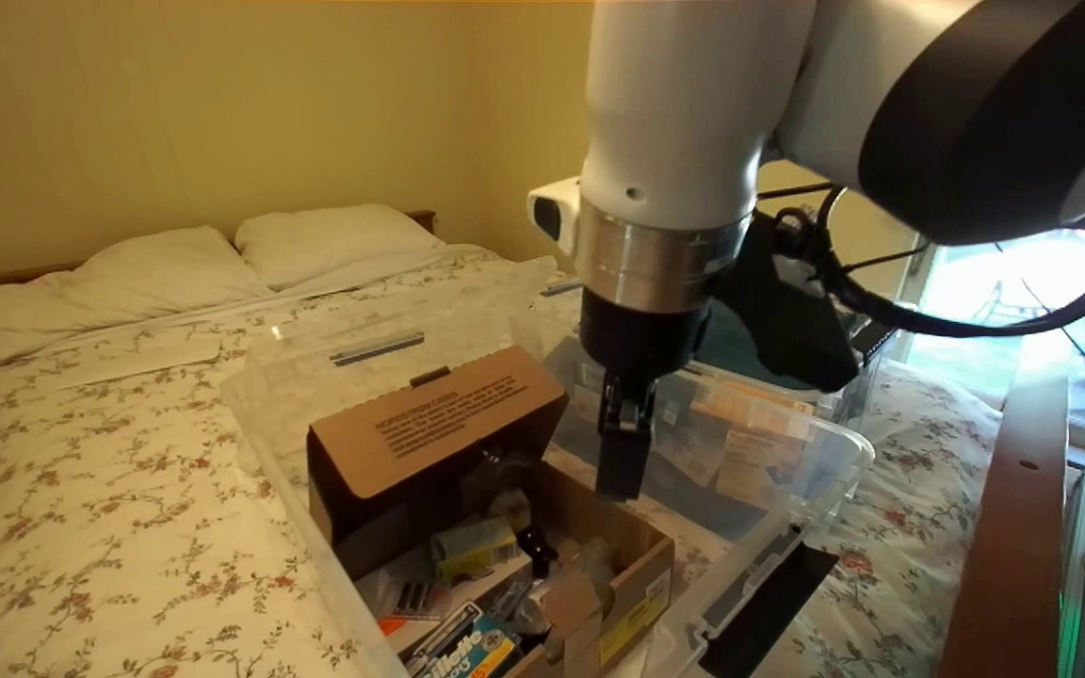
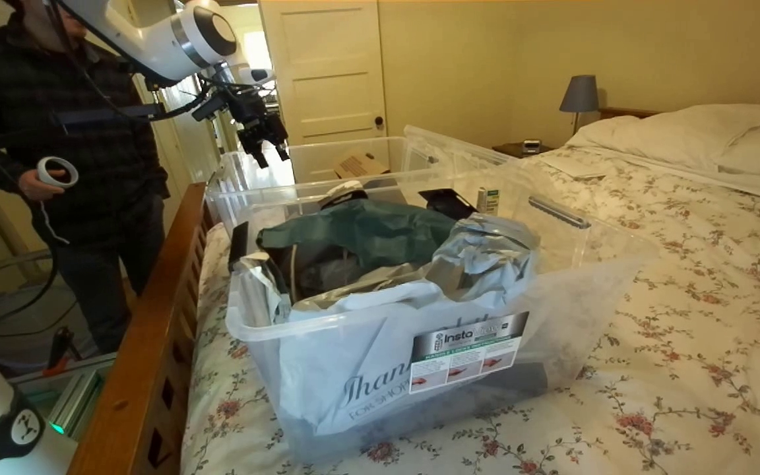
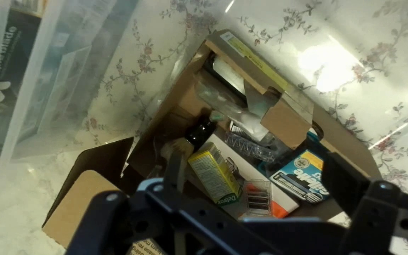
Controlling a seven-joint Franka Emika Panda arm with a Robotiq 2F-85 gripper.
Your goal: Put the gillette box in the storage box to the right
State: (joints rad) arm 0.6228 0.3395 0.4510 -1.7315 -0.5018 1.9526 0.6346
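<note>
The gillette box [image 3: 301, 177], a small teal packet with a yellow corner, lies inside an open brown cardboard box [image 3: 186, 94]. It also shows at the lower edge of an exterior view [image 1: 467, 645]. The cardboard box stands in a clear tub [image 1: 736, 576]. A second clear storage box [image 2: 327, 330], filled with bags, stands beside that tub. My gripper [image 3: 257, 173] is open with nothing between its fingers. It hangs above the cardboard box in an exterior view [image 1: 624, 461], apart from the gillette box. The right finger covers part of the packet in the wrist view.
The cardboard box also holds a yellow Debrox box [image 3: 213, 173], a clear blade pack [image 3: 259, 198] and a dark bottle [image 3: 200, 132]. Its raised flap [image 1: 439, 424] stands beside the gripper. A wooden bed rail [image 2: 156, 316] runs along the bed. A person [image 2: 90, 165] stands behind it.
</note>
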